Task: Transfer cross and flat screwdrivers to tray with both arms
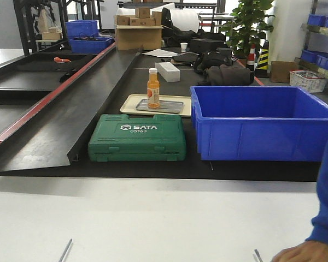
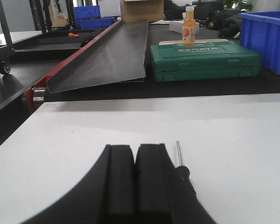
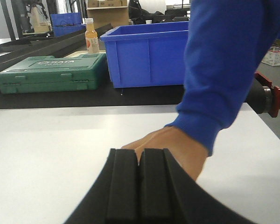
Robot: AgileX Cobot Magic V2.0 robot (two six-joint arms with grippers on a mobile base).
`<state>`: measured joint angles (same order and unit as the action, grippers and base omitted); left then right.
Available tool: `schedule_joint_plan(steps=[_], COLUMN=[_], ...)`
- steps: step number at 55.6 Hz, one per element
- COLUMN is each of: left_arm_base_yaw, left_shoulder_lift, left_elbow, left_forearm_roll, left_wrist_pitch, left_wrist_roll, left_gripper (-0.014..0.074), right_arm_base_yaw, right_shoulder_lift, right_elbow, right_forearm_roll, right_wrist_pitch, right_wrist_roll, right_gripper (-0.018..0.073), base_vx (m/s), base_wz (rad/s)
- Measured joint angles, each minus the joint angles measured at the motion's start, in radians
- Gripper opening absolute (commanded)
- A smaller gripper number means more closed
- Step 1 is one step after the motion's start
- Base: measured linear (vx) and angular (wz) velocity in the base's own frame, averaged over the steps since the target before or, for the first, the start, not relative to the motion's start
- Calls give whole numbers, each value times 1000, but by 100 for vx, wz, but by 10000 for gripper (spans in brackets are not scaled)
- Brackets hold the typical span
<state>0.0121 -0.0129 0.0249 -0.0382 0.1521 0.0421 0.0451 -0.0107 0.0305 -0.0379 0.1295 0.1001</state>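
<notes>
Tight together, empty: left fingers (image 2: pixel 121 182), right fingers (image 3: pixel 123 186); screwdriver (image 2: pixel 179 156) beside left.

right side: person's hand (image 1: pixel 303 252) on white table (image 1: pixel 153 218) | tray (image 1: pixel 129 103) approach: green toolcase (image 1: pixel 137 137) in front

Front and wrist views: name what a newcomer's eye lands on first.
A person's hand in a blue sleeve lies on the white table ahead of the right gripper. Beyond, a blue bin sits right of a green tool case, with an orange bottle upright on the tray behind.
</notes>
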Motion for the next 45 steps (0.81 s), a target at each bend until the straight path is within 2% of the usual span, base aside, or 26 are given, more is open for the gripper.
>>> schedule_joint_plan(steps=[39, 45], left_arm_base_yaw=[0, 0], left_shoulder_lift=[0, 0], left_elbow=[0, 0], left_forearm_roll=[0, 0], left_wrist_pitch=[0, -27], left_wrist_roll=[0, 0], left_gripper=[0, 0], right_arm_base_yaw=[0, 0], right_shoulder_lift=[0, 0], right_elbow=[0, 0], right_forearm_roll=[0, 0], right_wrist_pitch=[0, -21], right_wrist_roll=[0, 0], right_gripper=[-8, -8], base_vx=[0, 0], base_wz=[0, 0])
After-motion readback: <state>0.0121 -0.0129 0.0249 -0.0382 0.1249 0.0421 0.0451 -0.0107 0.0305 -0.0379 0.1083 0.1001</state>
